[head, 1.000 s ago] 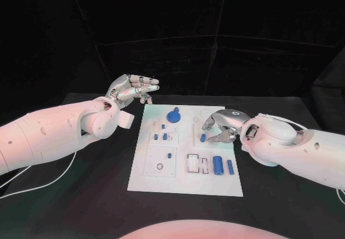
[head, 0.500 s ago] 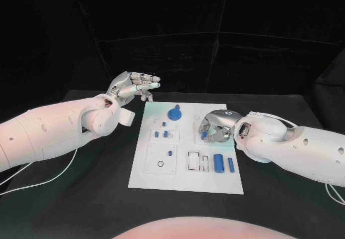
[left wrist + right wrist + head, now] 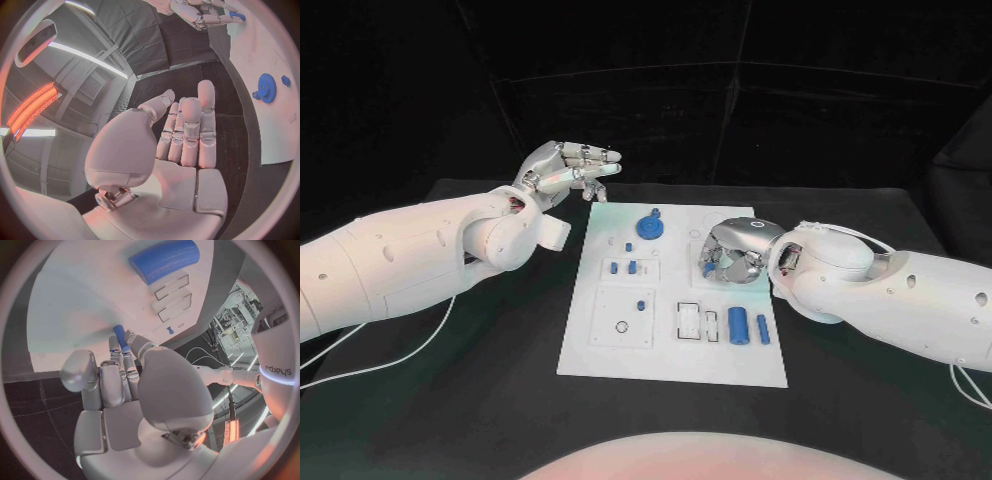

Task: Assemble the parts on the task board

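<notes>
We see the right hand point(image 3: 733, 252) low over the white task board point(image 3: 678, 355), toward its 2 o'clock area, fingers curled together around a small blue peg point(image 3: 120, 335). In the right wrist view the peg sticks out past the fingertips point(image 3: 128, 351), long axis running straight on from them and its free end aimed at the board face; contact with the board can't be judged.

The left hand point(image 3: 568, 172) hangs off the board past its 11 o'clock corner, above the black table point(image 3: 473, 400), fingers loosely bent and held side by side, nothing in it.

On the board: blue gear point(image 3: 649, 231) at 12 o'clock; small blue pegs point(image 3: 623, 267) left of centre; a fat blue cylinder point(image 3: 736, 325) and a thin blue pin point(image 3: 763, 329) at 4 o'clock, both lying with long axes along the board's long side.
</notes>
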Motion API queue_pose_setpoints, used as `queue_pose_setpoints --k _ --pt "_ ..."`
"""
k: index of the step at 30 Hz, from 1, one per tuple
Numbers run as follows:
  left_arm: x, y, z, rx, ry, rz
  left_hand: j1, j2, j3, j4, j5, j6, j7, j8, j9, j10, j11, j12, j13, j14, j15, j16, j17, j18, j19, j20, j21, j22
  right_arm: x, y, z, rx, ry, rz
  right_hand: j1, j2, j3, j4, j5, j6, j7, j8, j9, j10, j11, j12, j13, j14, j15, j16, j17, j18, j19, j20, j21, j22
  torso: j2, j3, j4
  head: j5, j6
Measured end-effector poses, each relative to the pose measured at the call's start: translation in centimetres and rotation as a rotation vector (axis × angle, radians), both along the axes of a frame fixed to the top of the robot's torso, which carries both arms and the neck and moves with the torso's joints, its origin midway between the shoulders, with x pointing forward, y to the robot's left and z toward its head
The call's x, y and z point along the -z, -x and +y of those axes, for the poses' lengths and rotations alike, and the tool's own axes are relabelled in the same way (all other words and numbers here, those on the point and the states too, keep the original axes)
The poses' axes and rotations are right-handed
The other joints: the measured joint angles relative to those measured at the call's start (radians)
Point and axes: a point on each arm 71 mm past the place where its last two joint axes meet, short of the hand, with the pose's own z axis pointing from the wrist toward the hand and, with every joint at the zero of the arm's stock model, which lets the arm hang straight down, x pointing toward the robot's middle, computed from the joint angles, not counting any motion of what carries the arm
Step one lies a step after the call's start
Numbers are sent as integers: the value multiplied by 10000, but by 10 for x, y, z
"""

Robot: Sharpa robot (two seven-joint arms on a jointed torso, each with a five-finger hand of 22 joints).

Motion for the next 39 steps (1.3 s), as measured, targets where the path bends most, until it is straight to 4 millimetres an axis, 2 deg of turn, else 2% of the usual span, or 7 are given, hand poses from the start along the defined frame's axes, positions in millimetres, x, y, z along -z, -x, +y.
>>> queue_pose_setpoints --k 6,14,17,21,26,31,39 --pt "0 0 1 -12 -6 6 0 0 0 0 0 0 0 0 0 0 0 0 0 0 0 0 0 0 0 0 0 1 -2 1 -3 85 -136 -283 50 -16 838 -247 -140 209 -57 67 45 116 117 22 69 -36 -35 65 74 -1 35 -35 90 125 -3 -1 2 17 -12" --pt "0 0 2 -39 -20 13 0 0 0 0 0 0 0 0 0 0 0 0 0 0 0 5 0 0 0 0 0 1 -12 12 -3 -4 -731 -815 40 -14 1245 -640 -199 236 -73 105 31 146 151 -146 71 -36 -35 100 74 0 -3 -72 135 161 -10 2 2 65 -8" --pt "0 0 2 -48 -25 15 0 0 0 0 0 0 0 0 0 0 0 0 0 0 0 5 0 0 0 0 0 1 -16 17 -3 -63 -1013 -924 -2 -56 1367 -762 -193 238 -74 24 11 145 152 -163 76 -36 -35 100 49 -1 -3 -72 135 161 -12 -1 1 67 -1" --pt "0 -1 3 -57 -30 17 0 0 0 0 0 0 0 0 0 0 0 0 0 0 0 5 0 0 0 0 0 1 -23 26 2 -275 -1549 -997 -84 -138 1449 -760 -130 214 -49 18 1 145 152 -194 100 -36 -34 100 49 0 -3 -72 135 160 -14 -3 1 68 12" --pt "0 -1 2 -54 -31 20 0 0 0 0 0 0 0 0 1 0 0 0 0 0 0 5 0 0 0 0 0 2 -29 37 18 -754 -2174 -952 -131 -186 1489 -744 -128 213 -49 0 -5 145 152 -204 106 -36 -34 100 49 0 -3 -72 135 160 -12 -3 1 81 7" --pt "1 -1 1 -36 -26 23 0 0 0 0 0 0 0 0 1 0 0 0 0 0 0 6 1 0 0 0 0 2 -32 43 46 -1362 -2604 -811 -133 -189 1561 -675 -129 212 -49 -10 -12 145 151 -205 106 -36 -34 100 43 0 -3 -71 135 159 -5 -8 5 123 -46" --pt "1 -1 -3 44 2 28 0 0 -30 30 0 0 0 0 1 0 0 0 0 0 0 -61 -28 0 0 0 0 -26 -15 57 90 -2459 -2682 -508 -199 -255 1659 -667 24 171 -20 -14 -12 145 151 -279 106 -36 -33 99 3 0 -3 -71 135 137 11 -17 28 268 -96"
